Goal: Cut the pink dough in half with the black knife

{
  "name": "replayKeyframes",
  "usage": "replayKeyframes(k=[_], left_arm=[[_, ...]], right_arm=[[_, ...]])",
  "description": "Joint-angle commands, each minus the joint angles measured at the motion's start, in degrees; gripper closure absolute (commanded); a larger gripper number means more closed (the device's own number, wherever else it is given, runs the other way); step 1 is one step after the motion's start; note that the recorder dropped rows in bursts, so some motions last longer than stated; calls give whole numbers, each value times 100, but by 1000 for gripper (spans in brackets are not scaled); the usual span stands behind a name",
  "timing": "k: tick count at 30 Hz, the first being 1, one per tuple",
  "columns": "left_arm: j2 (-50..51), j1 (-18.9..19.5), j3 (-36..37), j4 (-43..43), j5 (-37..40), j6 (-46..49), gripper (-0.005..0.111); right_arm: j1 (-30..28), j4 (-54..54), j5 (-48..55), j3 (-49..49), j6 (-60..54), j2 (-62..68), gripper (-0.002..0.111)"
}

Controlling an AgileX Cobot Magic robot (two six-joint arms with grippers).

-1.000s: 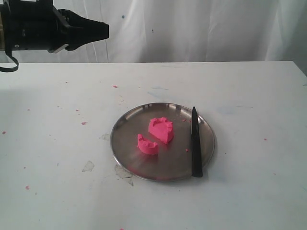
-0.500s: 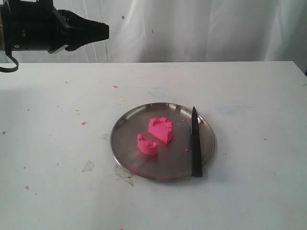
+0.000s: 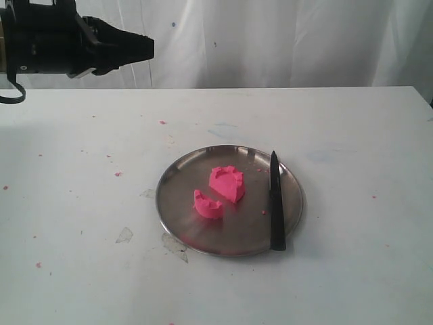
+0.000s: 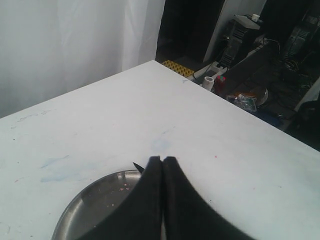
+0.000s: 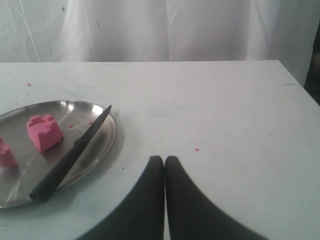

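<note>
The pink dough lies in two pieces on the round steel plate [image 3: 183, 233]: a larger notched piece [image 3: 227, 183] and a smaller half-round piece [image 3: 208, 205]. Both pieces also show in the right wrist view, the larger [image 5: 44, 131] and the smaller [image 5: 7, 153]. The black knife [image 3: 275, 203] rests across the plate's right rim, its point facing the back; the right wrist view shows the knife [image 5: 70, 154] too. My left gripper [image 3: 145, 46] hangs high at the back left, shut and empty. My right gripper [image 5: 164, 159] is shut and empty, above bare table beside the plate.
Tiny pink crumbs [image 3: 118, 174] dot the white table [image 3: 352, 271]. Scuffed patches [image 3: 124, 235] mark the surface left of the plate. A white curtain hangs behind the table. The left wrist view shows the table's far edge and dark clutter [image 4: 250, 95] beyond it.
</note>
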Motion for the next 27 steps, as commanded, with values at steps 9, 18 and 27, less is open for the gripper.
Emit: replayKeyframes(k=[9, 18, 27], left_arm=[[-57, 2, 27, 44, -19, -22, 107], [-57, 2, 27, 44, -19, -22, 107], [-295, 2, 36, 76, 171, 65, 107]], right_arm=[[-35, 10, -182, 153, -43, -33, 108], [-35, 10, -182, 153, -43, -33, 108], [-35, 10, -182, 153, -43, -33, 108]])
